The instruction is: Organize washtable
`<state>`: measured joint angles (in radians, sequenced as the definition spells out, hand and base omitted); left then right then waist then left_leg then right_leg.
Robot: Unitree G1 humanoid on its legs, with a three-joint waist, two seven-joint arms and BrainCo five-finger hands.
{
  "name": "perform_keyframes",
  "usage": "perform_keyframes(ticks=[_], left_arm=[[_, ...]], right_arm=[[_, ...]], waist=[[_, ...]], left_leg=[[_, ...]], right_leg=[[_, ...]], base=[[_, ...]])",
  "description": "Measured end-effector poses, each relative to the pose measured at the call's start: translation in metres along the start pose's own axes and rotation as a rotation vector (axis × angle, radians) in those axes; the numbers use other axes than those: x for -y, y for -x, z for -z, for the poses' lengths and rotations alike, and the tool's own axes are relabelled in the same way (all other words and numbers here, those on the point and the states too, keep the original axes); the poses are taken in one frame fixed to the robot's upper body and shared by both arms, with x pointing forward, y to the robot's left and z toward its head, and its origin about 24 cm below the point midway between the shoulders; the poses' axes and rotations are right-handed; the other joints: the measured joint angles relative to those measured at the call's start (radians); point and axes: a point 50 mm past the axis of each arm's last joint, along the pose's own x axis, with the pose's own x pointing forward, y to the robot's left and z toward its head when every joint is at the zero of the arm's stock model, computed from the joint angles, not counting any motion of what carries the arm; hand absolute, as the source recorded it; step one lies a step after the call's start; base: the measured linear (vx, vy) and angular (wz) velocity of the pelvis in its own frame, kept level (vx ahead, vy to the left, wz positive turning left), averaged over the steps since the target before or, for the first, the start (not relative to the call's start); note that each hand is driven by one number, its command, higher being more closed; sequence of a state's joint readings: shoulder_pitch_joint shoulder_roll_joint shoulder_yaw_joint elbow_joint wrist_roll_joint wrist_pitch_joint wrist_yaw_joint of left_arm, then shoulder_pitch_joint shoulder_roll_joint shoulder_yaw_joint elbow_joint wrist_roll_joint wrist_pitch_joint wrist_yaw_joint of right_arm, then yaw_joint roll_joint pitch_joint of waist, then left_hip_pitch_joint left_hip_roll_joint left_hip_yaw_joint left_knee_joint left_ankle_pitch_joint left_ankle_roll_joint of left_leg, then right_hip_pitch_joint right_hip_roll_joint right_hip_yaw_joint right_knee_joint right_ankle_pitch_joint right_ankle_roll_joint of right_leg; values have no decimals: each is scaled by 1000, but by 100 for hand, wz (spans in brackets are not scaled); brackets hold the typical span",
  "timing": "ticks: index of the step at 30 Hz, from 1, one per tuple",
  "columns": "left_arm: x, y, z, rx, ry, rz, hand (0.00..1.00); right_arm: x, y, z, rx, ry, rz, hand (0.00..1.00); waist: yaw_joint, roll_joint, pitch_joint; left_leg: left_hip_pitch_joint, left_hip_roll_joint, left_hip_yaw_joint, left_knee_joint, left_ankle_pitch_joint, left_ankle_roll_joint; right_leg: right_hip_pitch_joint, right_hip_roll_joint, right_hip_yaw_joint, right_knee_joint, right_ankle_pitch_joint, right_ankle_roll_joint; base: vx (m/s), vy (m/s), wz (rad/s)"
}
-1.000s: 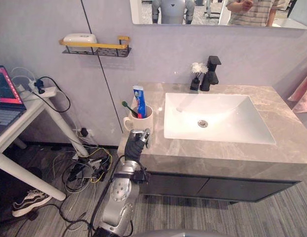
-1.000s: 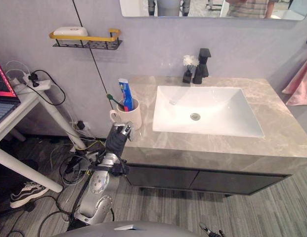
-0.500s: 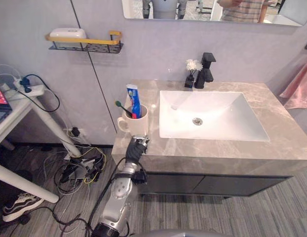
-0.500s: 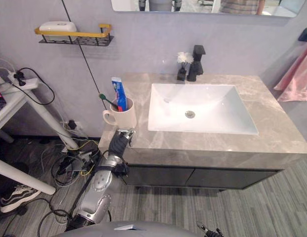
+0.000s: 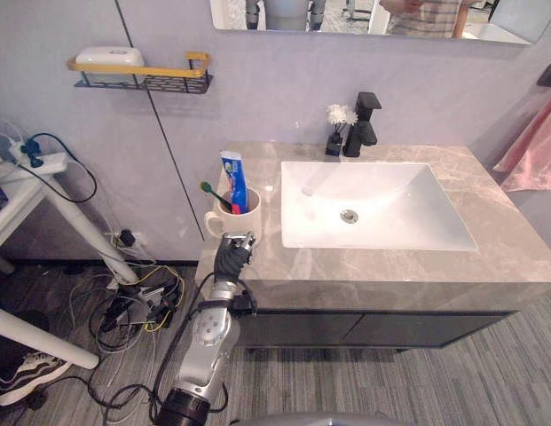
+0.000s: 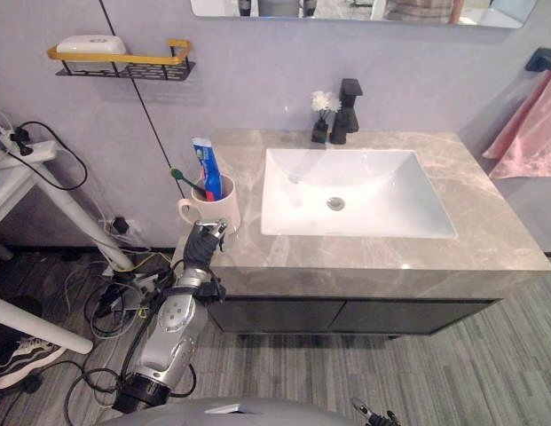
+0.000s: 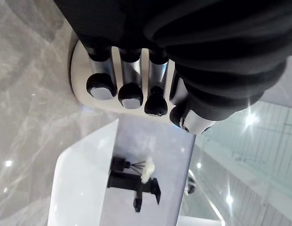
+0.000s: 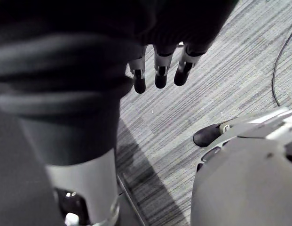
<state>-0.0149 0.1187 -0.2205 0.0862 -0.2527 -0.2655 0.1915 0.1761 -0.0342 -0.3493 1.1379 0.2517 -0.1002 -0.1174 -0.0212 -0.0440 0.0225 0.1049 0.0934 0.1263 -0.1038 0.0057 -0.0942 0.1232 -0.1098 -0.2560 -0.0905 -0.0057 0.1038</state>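
Yellow rail and black wire made up the wall shelf [image 5: 137,78] at the far left, and a white soap box [image 5: 109,56] lay on it. Below, a white power strip [image 5: 31,163] sat on a white side desk, and a dark shoe [image 5: 18,387] lay on the striped floor [image 5: 71,302].

The grey-veined stone table [image 5: 364,273] began just right of that. At its front-left corner stood a cream mug [image 5: 244,217], upright, handle turned to the left. In it were a blue and white toothpaste tube [image 5: 232,177] and a green toothbrush [image 5: 213,193] that leaned out to the left.

The left robot hand [image 5: 232,257] was at the table's front edge, just before the mug, its fingers [image 7: 130,89] lying side by side, loosely bent and closed round nothing. Their dark tips were very near the mug's foot; whether they touched it could not be told.

To the right the white sink [image 5: 408,217] was set into the table. Behind its back-left corner stood a small black vase of white flowers [image 5: 336,131], and just beside it the black faucet [image 5: 365,120]. A pink towel [image 5: 531,151] hung at the far right.

The right robot hand [image 8: 157,66] hung over the striped floor in its own wrist view, fingers straight, slightly apart and holding nothing.
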Motion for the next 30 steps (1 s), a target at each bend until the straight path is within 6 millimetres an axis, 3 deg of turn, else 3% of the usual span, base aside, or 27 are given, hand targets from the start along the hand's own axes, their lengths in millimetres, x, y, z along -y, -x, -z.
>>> perform_keyframes(ticks=[5,24,30], left_arm=[[-1,-4,-3,15,-4,-12,100],[-13,-9,3,-22,-24,-74,100],[-10,-26,-3,2,-41,-79,100]], right_arm=[[-2,0,1,-2,2,-6,0],[-2,0,0,4,7,-14,0],[-2,0,-1,5,7,-15,0]], waist=[[-1,-11,4],[-2,-13,4],[-3,-15,4]], left_leg=[[-9,0,13,0,-3,0],[-22,-1,50,0,-3,2],[-25,0,56,3,-3,2]], right_leg=[[-15,-1,12,0,2,1],[-51,-1,52,-3,19,2],[-56,-1,56,-2,21,2]], base=[[10,4,-7],[-4,5,-6],[1,0,-1]])
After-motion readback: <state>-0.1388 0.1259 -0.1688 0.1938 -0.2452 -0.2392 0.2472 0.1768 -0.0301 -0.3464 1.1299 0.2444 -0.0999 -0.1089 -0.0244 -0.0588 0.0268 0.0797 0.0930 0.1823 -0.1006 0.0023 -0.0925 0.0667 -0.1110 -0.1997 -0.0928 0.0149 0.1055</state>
